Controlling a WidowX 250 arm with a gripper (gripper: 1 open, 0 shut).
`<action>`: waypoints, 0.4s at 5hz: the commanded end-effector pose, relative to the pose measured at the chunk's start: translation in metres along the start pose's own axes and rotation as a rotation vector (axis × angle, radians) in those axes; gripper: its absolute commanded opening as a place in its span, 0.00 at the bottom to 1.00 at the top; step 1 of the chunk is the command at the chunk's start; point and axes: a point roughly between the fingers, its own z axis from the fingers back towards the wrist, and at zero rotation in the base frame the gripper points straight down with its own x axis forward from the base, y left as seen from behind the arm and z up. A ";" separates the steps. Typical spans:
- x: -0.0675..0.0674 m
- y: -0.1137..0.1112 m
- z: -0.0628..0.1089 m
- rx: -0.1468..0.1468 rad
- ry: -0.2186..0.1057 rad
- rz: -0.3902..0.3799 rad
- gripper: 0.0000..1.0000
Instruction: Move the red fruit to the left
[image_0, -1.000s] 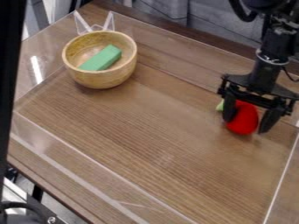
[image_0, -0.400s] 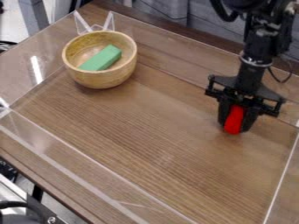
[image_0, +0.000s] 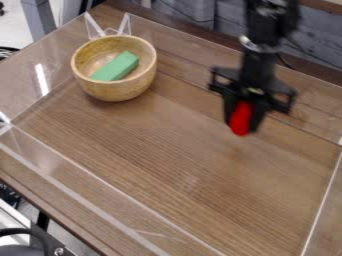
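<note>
Right of centre, toward the far side of the table, the gripper holds the red fruit between its fingers, closed to the fruit's width; the fruit protrudes below the tips. Contact with the tabletop cannot be determined. Far left: wooden bowl, green block inside, both well apart from the gripper. Relative to the earlier frames, gripper and fruit have shifted left; bowl and block unchanged.
</note>
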 end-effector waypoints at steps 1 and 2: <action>-0.011 0.028 0.023 -0.010 -0.044 -0.083 0.00; -0.023 0.062 0.024 0.000 -0.028 -0.140 0.00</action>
